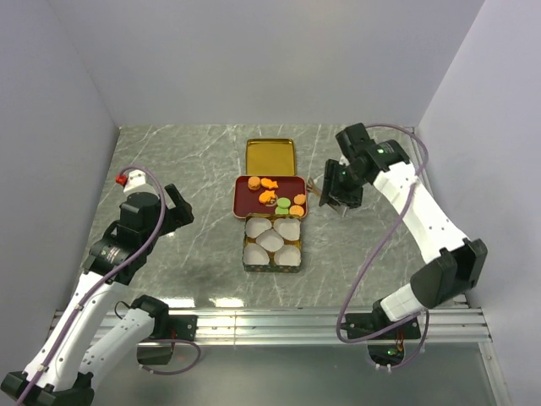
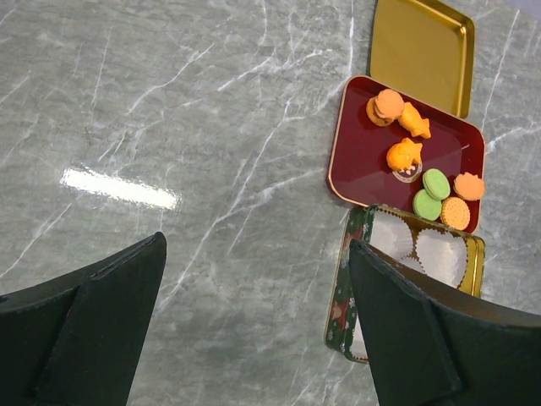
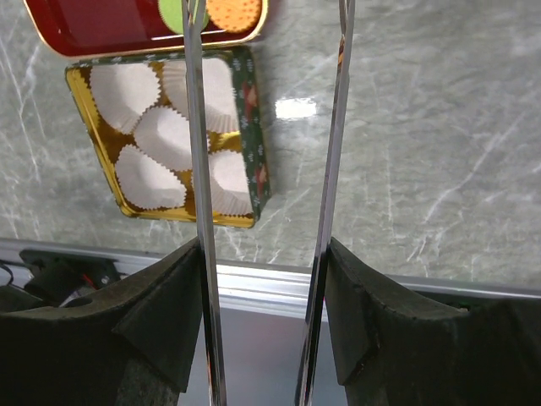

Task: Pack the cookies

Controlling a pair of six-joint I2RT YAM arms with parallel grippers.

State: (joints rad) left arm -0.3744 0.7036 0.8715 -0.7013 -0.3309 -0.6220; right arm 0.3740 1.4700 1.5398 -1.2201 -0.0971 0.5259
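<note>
The cookies (image 1: 272, 194) lie on a dark red tray (image 1: 246, 205): orange rounds, two fish shapes and two green ones (image 2: 431, 193). In front of the tray stands an open green tin (image 1: 272, 267) lined with white paper cups (image 3: 169, 135). My right gripper (image 1: 340, 193) holds metal tongs (image 3: 196, 127), whose two blades point toward the tray's right edge; a green and an orange cookie (image 3: 235, 10) show near the blade ends. My left gripper (image 2: 256, 245) is open and empty, above bare table left of the tin (image 2: 342, 296).
The gold tin lid (image 1: 270, 156) lies upside down behind the tray. An aluminium rail (image 1: 270, 317) runs along the near table edge. Walls close in the left, back and right sides.
</note>
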